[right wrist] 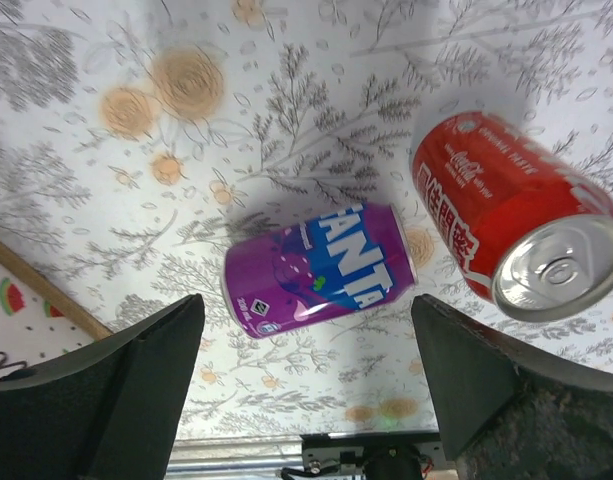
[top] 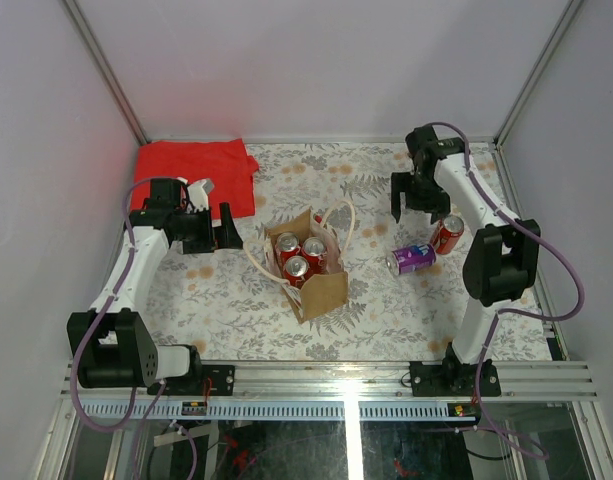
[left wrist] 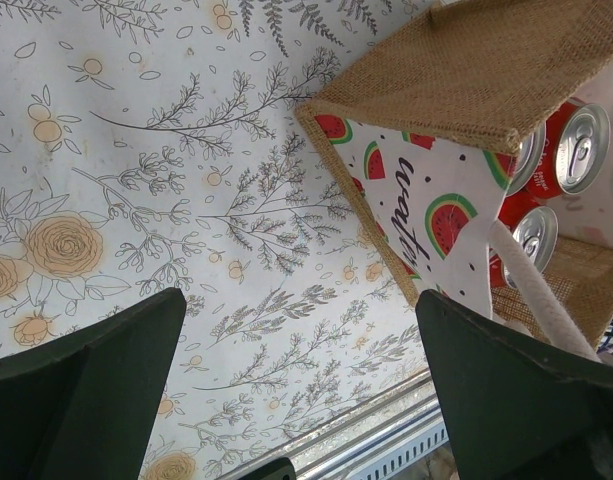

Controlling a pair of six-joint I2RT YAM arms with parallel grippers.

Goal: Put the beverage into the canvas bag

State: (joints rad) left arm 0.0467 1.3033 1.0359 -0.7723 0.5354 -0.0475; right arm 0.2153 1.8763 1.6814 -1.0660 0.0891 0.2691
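Note:
The tan canvas bag [top: 314, 270] with cream handles stands mid-table and holds three red cans [top: 300, 254]; it also shows in the left wrist view [left wrist: 456, 70]. A purple Fanta can [top: 412, 258] lies on its side to the bag's right, with a red cola can [top: 447, 235] standing beside it. Both show in the right wrist view, the purple can [right wrist: 321, 268] and the red can [right wrist: 511, 230]. My right gripper [top: 413, 205] is open and empty, above and behind the cans. My left gripper [top: 218, 228] is open and empty, left of the bag.
A folded red cloth [top: 198, 170] lies at the back left. The table wears a floral cover [top: 386, 320]. Grey walls enclose the table on three sides, and a metal rail [top: 336, 380] runs along the near edge.

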